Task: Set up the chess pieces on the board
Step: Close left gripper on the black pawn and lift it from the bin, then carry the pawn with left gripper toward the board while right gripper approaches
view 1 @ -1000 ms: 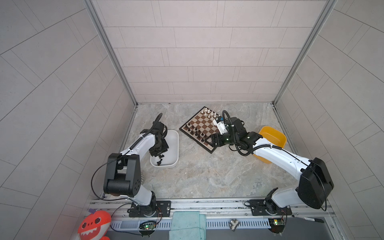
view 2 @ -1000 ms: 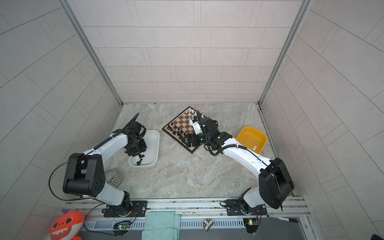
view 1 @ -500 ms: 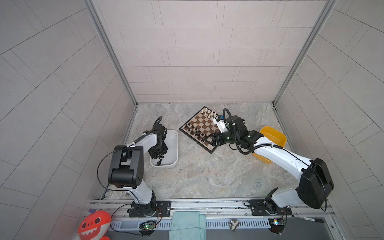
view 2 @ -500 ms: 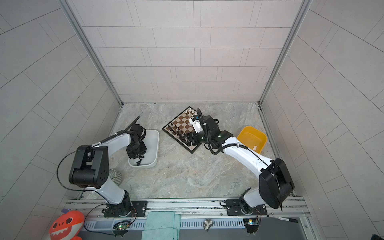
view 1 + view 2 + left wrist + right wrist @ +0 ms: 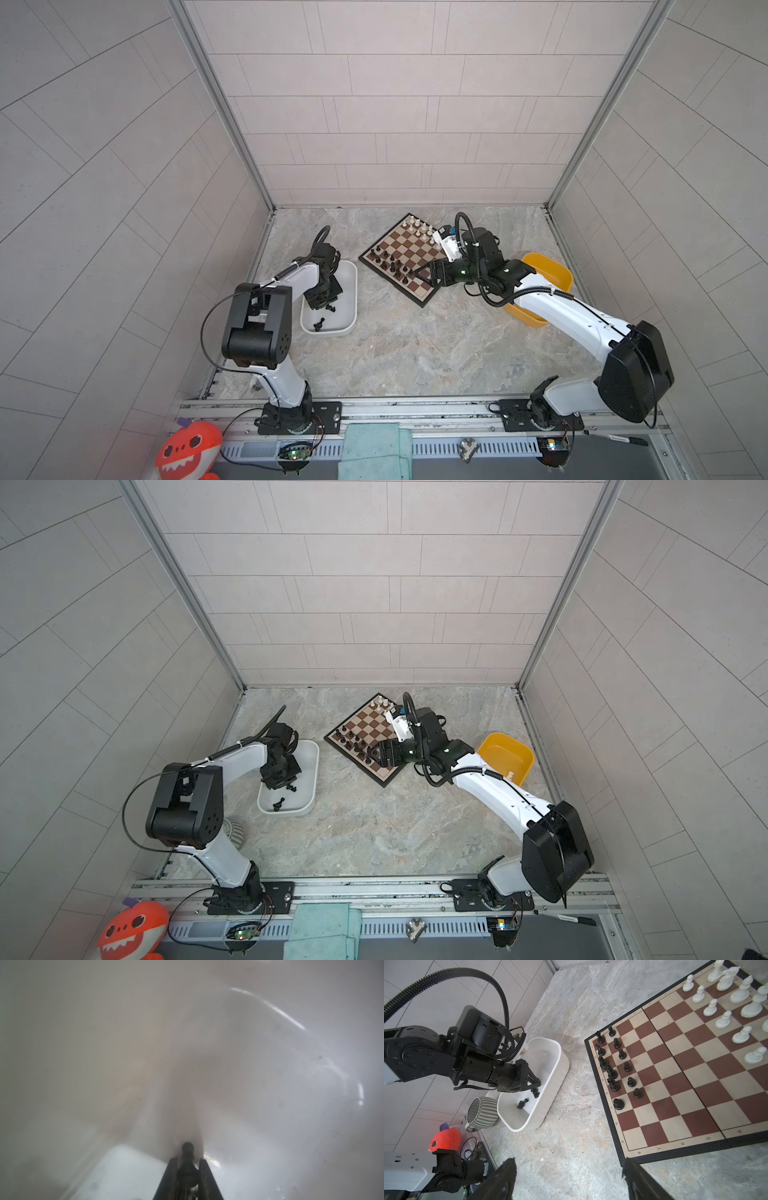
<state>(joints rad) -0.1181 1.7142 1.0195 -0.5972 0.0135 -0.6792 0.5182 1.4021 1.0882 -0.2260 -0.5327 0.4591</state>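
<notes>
Nearest, in the white tub (image 5: 353, 299), our left gripper (image 5: 188, 1159) is narrowly pinching, as it seems, a black piece (image 5: 188, 1148), one more lying loose. Our right gripper (image 5: 568, 1162) is hovering wide and empty by the board (image 5: 409, 249), where the black men (image 5: 388, 264) are leaving a few squares bare; farther, white men (image 5: 417, 228) are standing.

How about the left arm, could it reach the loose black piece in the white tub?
Probably yes: the left gripper sits inside the white tub, nothing covers the loose black piece, though its jaws grip a second black piece.
</notes>
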